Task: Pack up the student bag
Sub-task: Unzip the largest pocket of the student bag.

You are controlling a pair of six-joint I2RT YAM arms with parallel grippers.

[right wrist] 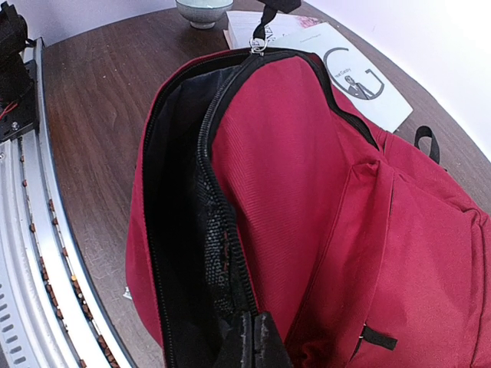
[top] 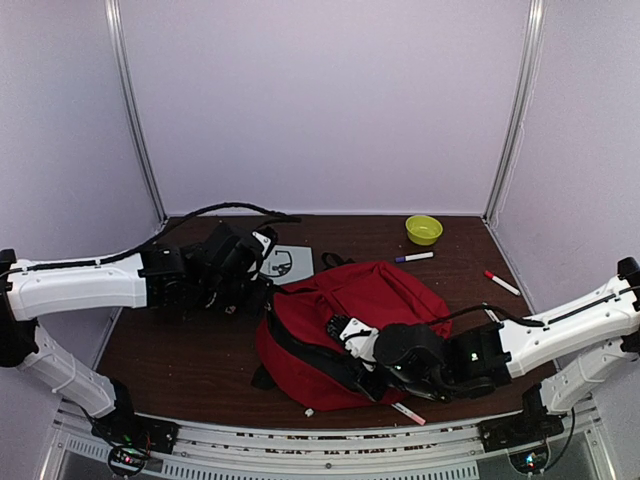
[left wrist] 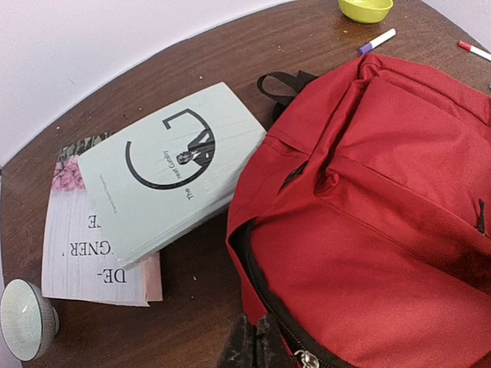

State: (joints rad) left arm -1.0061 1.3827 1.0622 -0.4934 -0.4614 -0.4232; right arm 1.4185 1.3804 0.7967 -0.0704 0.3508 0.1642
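The student bag (top: 390,300), a large red backpack, lies in the middle of the table with its main zipper undone. The dark lining (right wrist: 180,192) shows through the gaping mouth. My left gripper (left wrist: 258,345) is shut on the bag's red edge by the zipper pull (left wrist: 307,359), at the bag's left end (top: 262,292). My right gripper (right wrist: 257,341) is shut on the black zipper edge of the front panel, at the bag's near side (top: 340,328). The inside of the bag is too dark to make out.
A pale green book (left wrist: 173,172) lies on a pink book (left wrist: 92,261) left of the bag, beside a grey bowl (left wrist: 27,318). Behind are a yellow-green bowl (top: 423,229), a purple marker (top: 413,257) and a red marker (top: 502,283). Another pen (top: 408,413) lies by the near rail.
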